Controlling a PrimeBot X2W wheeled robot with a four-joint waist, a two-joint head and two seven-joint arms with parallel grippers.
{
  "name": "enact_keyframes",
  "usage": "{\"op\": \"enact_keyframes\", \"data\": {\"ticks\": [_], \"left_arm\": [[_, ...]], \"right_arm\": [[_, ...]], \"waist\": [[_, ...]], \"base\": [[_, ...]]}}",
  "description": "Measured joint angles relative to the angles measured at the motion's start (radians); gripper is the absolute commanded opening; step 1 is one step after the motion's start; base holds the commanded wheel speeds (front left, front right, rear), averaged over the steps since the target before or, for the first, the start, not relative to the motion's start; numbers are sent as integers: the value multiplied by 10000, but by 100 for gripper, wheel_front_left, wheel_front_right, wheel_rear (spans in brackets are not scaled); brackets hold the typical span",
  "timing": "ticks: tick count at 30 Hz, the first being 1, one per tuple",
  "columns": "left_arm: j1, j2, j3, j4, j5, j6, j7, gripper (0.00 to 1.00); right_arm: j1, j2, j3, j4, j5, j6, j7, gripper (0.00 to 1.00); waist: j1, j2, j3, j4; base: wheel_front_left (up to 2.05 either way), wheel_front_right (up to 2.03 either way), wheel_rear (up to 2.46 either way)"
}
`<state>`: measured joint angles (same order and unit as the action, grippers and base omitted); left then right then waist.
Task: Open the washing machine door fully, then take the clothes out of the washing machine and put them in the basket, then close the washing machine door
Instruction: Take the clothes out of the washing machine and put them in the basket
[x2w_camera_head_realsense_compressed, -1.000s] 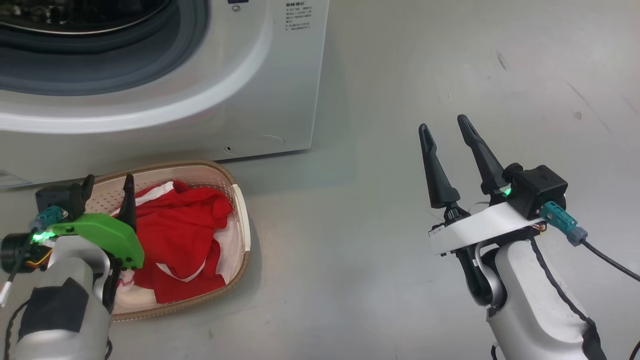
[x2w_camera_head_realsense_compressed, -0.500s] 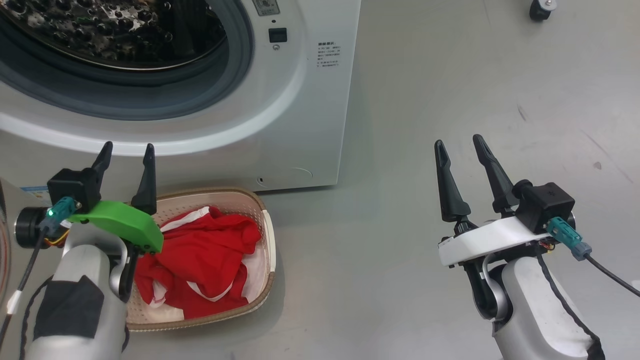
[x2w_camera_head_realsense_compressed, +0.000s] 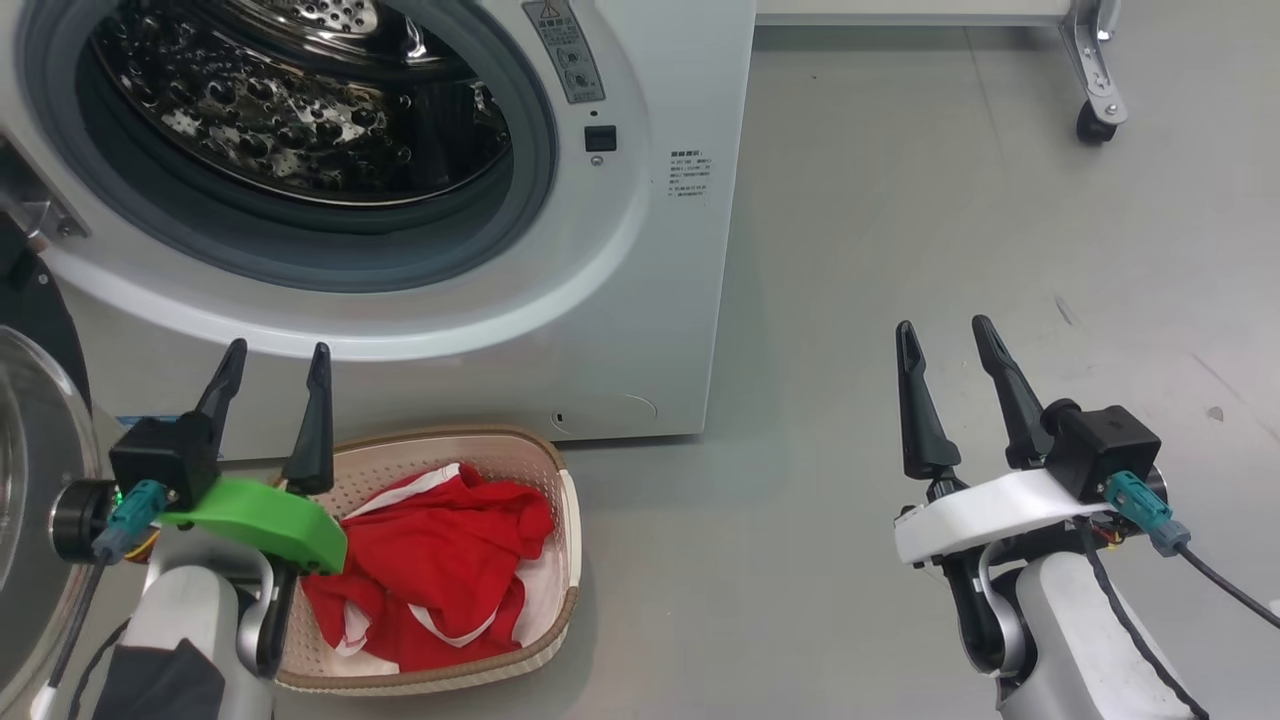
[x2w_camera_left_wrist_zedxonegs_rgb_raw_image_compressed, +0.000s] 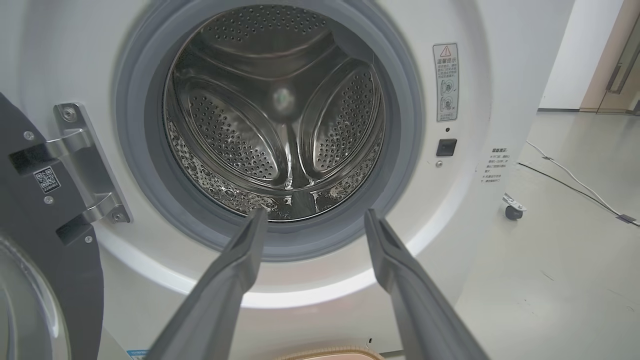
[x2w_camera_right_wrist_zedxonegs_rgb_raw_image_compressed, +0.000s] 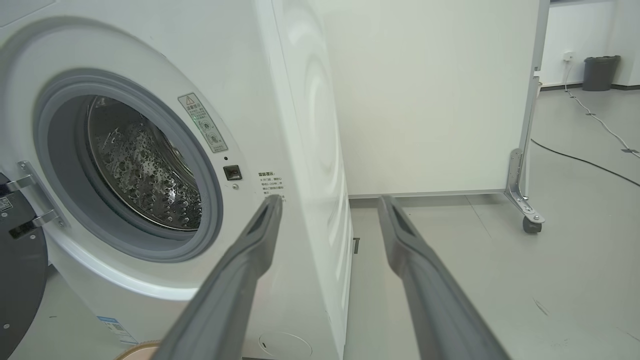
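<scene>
The washing machine (x2w_camera_head_realsense_compressed: 660, 260) stands with its porthole uncovered, and the steel drum (x2w_camera_left_wrist_zedxonegs_rgb_raw_image_compressed: 280, 115) looks bare inside. The washing machine door (x2w_camera_head_realsense_compressed: 25, 470) hangs swung out at the far left, and its black rim (x2w_camera_left_wrist_zedxonegs_rgb_raw_image_compressed: 30, 250) shows beside the hinge. Red clothes (x2w_camera_head_realsense_compressed: 440, 560) with white trim lie in the cream basket (x2w_camera_head_realsense_compressed: 563, 520) on the floor below the porthole. My left gripper (x2w_camera_head_realsense_compressed: 278, 350) is open above the basket's left end and points at the drum (x2w_camera_left_wrist_zedxonegs_rgb_raw_image_compressed: 315, 214). My right gripper (x2w_camera_head_realsense_compressed: 942, 325) is open over bare floor, right of the machine (x2w_camera_right_wrist_zedxonegs_rgb_raw_image_compressed: 330, 199).
A white panel on a caster frame (x2w_camera_right_wrist_zedxonegs_rgb_raw_image_compressed: 430, 100) stands behind and right of the machine, with one caster (x2w_camera_head_realsense_compressed: 1095, 125) on the grey floor. A cable (x2w_camera_right_wrist_zedxonegs_rgb_raw_image_compressed: 580, 160) runs across the floor further right, near a dark bin (x2w_camera_right_wrist_zedxonegs_rgb_raw_image_compressed: 600, 72).
The head camera has tilted up, bringing the drum and door into view. My left gripper has risen from over the clothes to in front of the machine's front. Both grippers stay open.
</scene>
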<state>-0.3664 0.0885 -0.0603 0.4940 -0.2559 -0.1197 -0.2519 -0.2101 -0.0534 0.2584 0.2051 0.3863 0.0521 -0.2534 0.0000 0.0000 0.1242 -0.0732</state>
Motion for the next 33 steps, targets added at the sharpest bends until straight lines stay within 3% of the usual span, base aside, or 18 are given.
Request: {"op": "enact_keyframes", "data": {"ticks": [33], "left_arm": [[2299,-288,221,-2372,303,104,-2,100]], "right_arm": [[608,12,-40,-69,-33,173,0,100]], "waist": [[0,0,-670,247]], "base": [[0,0,0]]}}
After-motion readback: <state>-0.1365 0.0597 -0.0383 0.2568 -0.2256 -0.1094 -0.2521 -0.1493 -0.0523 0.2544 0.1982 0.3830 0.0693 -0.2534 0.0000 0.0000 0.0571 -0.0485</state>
